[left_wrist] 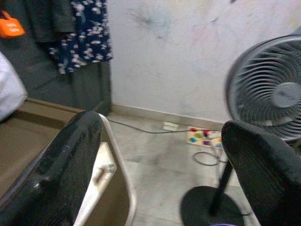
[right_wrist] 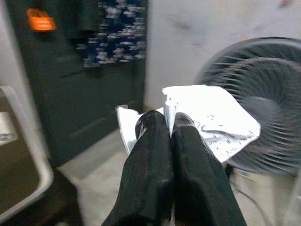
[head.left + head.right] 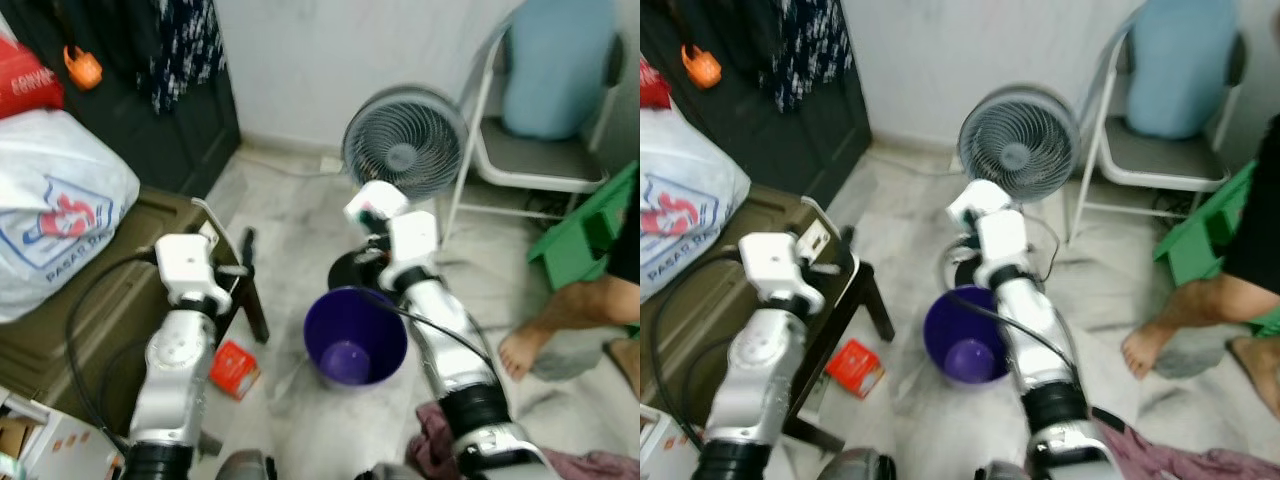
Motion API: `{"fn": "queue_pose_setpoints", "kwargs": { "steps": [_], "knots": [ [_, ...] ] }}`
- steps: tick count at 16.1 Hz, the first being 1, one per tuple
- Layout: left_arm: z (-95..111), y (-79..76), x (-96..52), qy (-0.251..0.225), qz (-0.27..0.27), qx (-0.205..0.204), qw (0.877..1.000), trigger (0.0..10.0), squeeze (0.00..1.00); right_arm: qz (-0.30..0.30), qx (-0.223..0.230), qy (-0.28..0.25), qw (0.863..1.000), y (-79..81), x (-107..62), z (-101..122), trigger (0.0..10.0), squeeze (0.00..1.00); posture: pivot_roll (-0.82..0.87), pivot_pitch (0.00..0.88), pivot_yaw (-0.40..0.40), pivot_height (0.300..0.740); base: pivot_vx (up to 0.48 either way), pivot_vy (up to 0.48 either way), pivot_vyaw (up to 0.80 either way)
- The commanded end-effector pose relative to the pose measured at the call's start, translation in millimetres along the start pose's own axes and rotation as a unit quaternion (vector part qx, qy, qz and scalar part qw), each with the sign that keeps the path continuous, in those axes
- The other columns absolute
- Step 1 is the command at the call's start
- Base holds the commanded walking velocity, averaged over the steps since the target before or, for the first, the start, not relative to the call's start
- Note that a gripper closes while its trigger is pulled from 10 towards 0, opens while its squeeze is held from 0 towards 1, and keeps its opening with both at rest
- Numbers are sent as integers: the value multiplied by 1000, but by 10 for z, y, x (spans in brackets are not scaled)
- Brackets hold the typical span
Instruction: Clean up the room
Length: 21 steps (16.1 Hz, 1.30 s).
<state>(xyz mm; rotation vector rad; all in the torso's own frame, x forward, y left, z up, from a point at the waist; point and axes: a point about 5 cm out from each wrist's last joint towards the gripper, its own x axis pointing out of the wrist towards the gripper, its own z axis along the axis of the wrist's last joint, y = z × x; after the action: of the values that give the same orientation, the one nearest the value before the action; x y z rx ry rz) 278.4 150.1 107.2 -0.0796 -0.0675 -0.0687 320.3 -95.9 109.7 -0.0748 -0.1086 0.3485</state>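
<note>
The right pincer (image 2: 170,125), clenched on a crumpled white paper (image 2: 211,117), hovers at frame centre. The round purple plastic bin (image 3: 355,335) sits just below it. The left pincer (image 1: 160,155) hangs released.

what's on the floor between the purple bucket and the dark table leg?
A small red box lies on the floor between the purple bucket and the table leg, seen in the left eye view.

Bucket (image 3: 354,340) on floor before fan (image 3: 404,145); chair (image 3: 545,150) right of fan; box (image 3: 235,368) left of bucket.
</note>
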Motion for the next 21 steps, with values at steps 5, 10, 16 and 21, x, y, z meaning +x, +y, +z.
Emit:
{"fn": "queue_pose_setpoints", "kwargs": {
  "steps": [5, 10, 16, 21],
  "knots": [
    [-8, 95, -29, 8, 8, 17, 1000, 10000, 0, -31, -20, 19, 999, -103, -3, -56, 10000, 0, 52, 66, 33, 740, 0, 0, 0],
    [-1, 58, -16, 7, 2, 16, 1000, 10000, 0, -35, -15, 20, 999, -109, 11, -59, 10000, 0, 49, 65, 35, 740, 287, 385, 0],
    [13, 85, -9, 4, 15, 17, 1000, 10000, 0, -39, -16, 18, 999, -116, 27, -52, 10000, 0, 51, 76, 31, 740, 0, 0, 0],
    [29, 117, -16, 3, 12, 25, 1000, 10000, 0, -63, -42, 61, 995, -148, 24, -164, 10000, 0, 60, 83, 30, 740, 0, 0, 0]
  ]
}}
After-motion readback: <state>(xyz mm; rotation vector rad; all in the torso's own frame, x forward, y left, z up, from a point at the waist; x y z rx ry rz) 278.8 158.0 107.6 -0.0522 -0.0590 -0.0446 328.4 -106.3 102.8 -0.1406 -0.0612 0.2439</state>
